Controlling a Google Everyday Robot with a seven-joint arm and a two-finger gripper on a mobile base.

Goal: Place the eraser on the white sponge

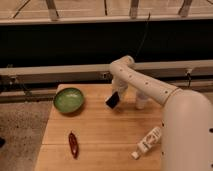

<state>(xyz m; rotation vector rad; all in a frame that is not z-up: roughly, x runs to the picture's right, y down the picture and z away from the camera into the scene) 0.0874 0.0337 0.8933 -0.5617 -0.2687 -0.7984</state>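
The eraser (112,100), a small black block, hangs tilted at the tip of my gripper (116,96), just above the wooden table (100,130) near its back middle. The gripper appears shut on it. The white arm (150,87) reaches in from the right and bends down to the gripper. The white sponge does not show; it may be hidden behind the arm.
A green bowl (69,99) sits at the table's back left. A slim dark red chili-shaped thing (73,145) lies front left. An upright white cylinder (141,102) stands just right of the gripper. A long white bottle (147,141) lies front right. A dark rail runs behind the table.
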